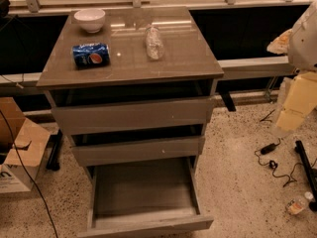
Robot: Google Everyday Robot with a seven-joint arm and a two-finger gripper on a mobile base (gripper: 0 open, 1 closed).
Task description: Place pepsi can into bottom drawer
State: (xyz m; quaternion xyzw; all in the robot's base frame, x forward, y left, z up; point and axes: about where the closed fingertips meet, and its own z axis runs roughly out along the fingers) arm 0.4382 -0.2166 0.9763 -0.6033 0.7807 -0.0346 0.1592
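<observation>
The pepsi can (91,55) is blue with a red-white-blue logo and lies on its side at the left of the cabinet top (188,58). The bottom drawer (143,192) is pulled open toward me, and what shows of its inside holds nothing. The two drawers above it are only slightly ajar. My arm hangs at the far right edge, and its pale gripper (286,120) points down beside the cabinet, well away from the can and above the floor.
A white bowl (90,20) stands at the back left of the top. A clear plastic bottle (154,42) lies near the middle. A cardboard box (20,152) sits on the floor to the left. Cables (272,157) and a small bottle (297,205) lie on the floor to the right.
</observation>
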